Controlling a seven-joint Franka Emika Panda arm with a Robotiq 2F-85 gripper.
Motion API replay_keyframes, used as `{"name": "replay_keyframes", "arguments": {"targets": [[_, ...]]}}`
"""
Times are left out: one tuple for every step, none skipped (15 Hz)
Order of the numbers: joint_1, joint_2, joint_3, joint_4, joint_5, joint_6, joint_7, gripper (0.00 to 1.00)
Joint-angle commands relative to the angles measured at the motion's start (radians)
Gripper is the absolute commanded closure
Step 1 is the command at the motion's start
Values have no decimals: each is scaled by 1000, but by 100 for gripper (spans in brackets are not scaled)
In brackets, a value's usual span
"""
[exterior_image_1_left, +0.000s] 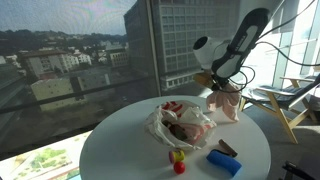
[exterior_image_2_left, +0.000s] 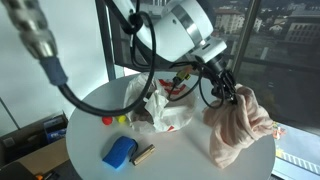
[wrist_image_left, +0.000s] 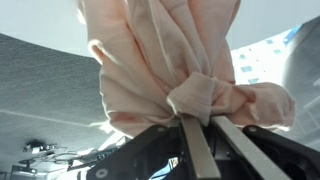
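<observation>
The arm's fingers (wrist_image_left: 195, 150) pinch a bunched pink cloth (exterior_image_2_left: 240, 125): grasp made, apparently already lifted clear of the bench (exterior_image_2_left: 85, 140).

Arm (exterior_image_1_left: 246, 38) comes in upper right of frame, wrist bent downward. Gripper (exterior_image_2_left: 233, 97) sits mid-right, pointing down. Wrist view: fingers (wrist_image_left: 197, 148) nearly together, pinching pink cloth (wrist_image_left: 165, 60).

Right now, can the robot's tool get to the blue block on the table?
Probably not yet. The tool is shut on the pink cloth, so it has no free grip. The blue block itself lies uncovered on the table, near the plastic bag, with nothing above it.
</observation>
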Motion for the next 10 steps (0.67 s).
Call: {"name": "replay_keyframes", "arguments": {"targets": [[72, -241, -34, -99, -120, 24, 64, 97], [87, -297, -30, -111, -161, 29, 83, 97], [103, -354, -18, -127, -202, 27, 99, 97], [-33, -419, 152, -137, -273, 8, 130, 97], [-54, -461, 205, -156, -314, 15, 143, 97], [-99, -500, 277, -177, -333, 34, 145, 97], [-125, -537, 337, -207, -331, 57, 128, 97], [-146, -565, 385, -231, -314, 85, 105, 97], [-156, -618, 435, -279, -292, 100, 87, 97], [-163, -639, 473, -307, -272, 130, 72, 97]]}}
